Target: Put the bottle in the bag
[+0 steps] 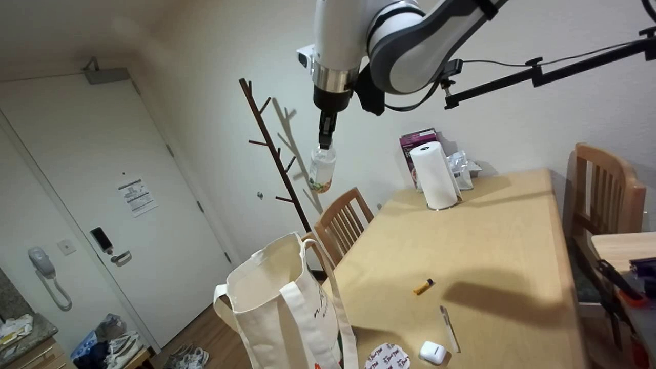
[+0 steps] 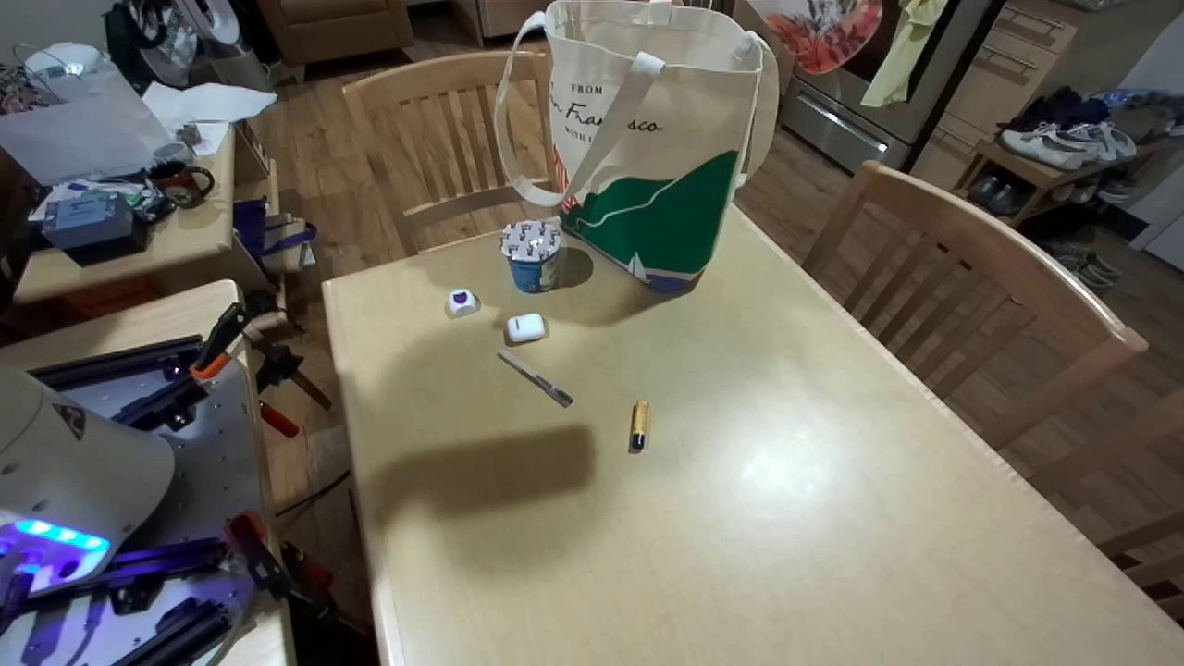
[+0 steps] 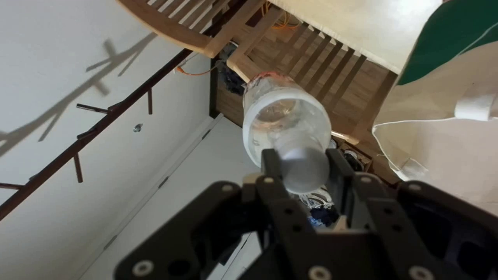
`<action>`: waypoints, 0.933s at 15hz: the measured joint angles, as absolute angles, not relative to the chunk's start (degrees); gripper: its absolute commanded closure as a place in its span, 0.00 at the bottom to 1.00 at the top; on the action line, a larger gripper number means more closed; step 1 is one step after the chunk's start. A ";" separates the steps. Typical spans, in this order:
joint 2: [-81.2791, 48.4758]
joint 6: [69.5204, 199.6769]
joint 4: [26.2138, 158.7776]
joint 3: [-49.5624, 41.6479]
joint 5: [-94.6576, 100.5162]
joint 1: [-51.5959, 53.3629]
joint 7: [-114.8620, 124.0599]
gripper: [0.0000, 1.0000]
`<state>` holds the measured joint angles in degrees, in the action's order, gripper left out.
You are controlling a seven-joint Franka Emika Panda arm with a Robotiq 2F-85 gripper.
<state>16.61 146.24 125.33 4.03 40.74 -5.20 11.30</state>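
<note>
White glare (image 2: 779,467) on the table (image 2: 795,573), soft-edged shadow (image 2: 495,472), near end of bottle (image 3: 288,130) blurred

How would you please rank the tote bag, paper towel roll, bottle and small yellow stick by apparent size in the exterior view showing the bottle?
1. Tote bag, cut off below
2. Paper towel roll
3. Bottle
4. Yellow stick
Apparent size only; nearness may mislead.
</note>
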 measured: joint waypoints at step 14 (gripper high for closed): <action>15.06 132.55 115.12 -0.39 12.93 3.22 -19.42 0.92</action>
